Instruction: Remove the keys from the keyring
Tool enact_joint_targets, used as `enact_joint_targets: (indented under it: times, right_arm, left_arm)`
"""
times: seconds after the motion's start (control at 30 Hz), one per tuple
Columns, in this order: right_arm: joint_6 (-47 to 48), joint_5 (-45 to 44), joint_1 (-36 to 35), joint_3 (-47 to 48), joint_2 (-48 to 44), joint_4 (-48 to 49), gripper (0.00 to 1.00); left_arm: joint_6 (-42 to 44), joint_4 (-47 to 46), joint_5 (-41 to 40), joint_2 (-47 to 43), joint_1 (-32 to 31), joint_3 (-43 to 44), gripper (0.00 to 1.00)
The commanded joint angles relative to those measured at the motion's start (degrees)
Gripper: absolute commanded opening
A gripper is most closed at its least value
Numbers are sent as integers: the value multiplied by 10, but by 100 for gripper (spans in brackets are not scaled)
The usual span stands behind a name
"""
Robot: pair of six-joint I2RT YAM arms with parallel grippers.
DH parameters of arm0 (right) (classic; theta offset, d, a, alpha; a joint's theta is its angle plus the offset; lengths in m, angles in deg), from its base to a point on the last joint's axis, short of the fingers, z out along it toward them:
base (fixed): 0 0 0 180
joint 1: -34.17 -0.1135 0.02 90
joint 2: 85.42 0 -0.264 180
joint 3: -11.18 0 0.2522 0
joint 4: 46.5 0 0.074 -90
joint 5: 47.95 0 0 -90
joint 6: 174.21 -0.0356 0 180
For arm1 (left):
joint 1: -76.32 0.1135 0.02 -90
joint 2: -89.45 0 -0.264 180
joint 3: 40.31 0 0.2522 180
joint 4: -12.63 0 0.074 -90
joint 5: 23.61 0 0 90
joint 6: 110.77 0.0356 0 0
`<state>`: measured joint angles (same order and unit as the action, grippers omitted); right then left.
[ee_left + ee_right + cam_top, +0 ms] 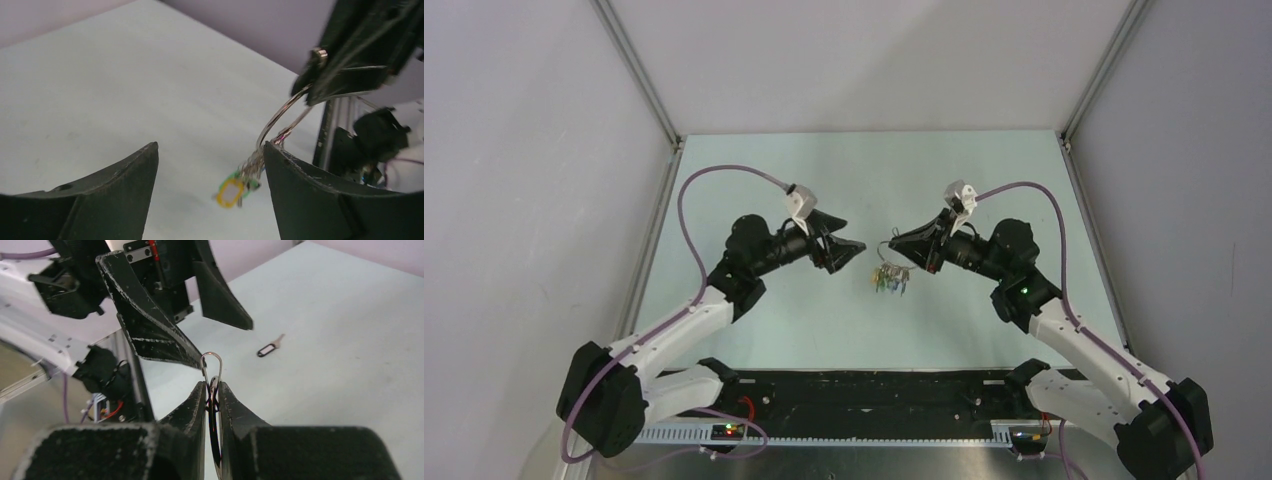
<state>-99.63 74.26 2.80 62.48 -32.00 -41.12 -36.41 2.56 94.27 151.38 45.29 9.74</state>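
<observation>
My right gripper is shut on the thin silver keyring and holds it above the table; it also shows in the top view. The keys hang in a bunch below the ring. Yellow and green heads show in the left wrist view, blurred. My left gripper is open and empty, facing the right one. One of its fingertips is right beside the ring's wire; I cannot tell whether it touches. A single black-headed key lies loose on the table.
The pale table is walled by white panels left, right and behind. A black rail with the arm bases runs along the near edge.
</observation>
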Motion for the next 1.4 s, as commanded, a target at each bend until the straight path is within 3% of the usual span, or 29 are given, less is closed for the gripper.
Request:
enact_joint_targets:
  times: [0.0, 0.4, 0.5, 0.6, 0.67, 0.7, 0.73, 0.77, 0.83, 0.9, 1.0, 1.2, 1.37]
  right_arm:
    - [-17, 102, 2, 38, 4, 61, 0]
    - [-50, 150, 3, 44, 11, 99, 0]
    - [-54, 152, 3, 45, 12, 107, 0]
    - [-60, 152, 2, 44, 14, 113, 0]
    - [-58, 152, 2, 44, 12, 113, 0]
    - [-55, 153, 3, 44, 10, 106, 3]
    - [-46, 152, 3, 44, 2, 98, 11]
    - [-38, 151, 3, 44, -5, 73, 28]
    - [-2, 144, 3, 44, -24, 23, 46]
    - [42, 124, 3, 43, -51, -38, 52]
    - [97, 84, 3, 38, -93, -89, 54]
    - [106, 20, 3, 30, -118, -97, 55]
    - [112, 62, 0, 30, -99, -75, 53]
  left_arm:
    - [70, -89, 73, 2, -38, 5, 80]
    - [85, -110, 145, 34, -67, 23, 71]
    - [86, -110, 150, 48, -74, 29, 56]
    - [75, -110, 162, 63, -78, 47, 47]
    - [69, -110, 157, 71, -79, 56, 26]
    - [67, -109, 148, 73, -79, 58, 8]
    - [61, -106, 121, 70, -77, 58, 4]
    - [60, -104, 108, 66, -76, 56, 1]
    - [64, -94, 81, 52, -73, 49, 0]
    - [87, -71, 65, 32, -73, 40, 0]
    - [121, 13, 32, 4, -74, 47, 0]
    - [174, 190, -18, -12, -88, 106, 0]
    - [219, 289, -58, -24, -113, 141, 0]
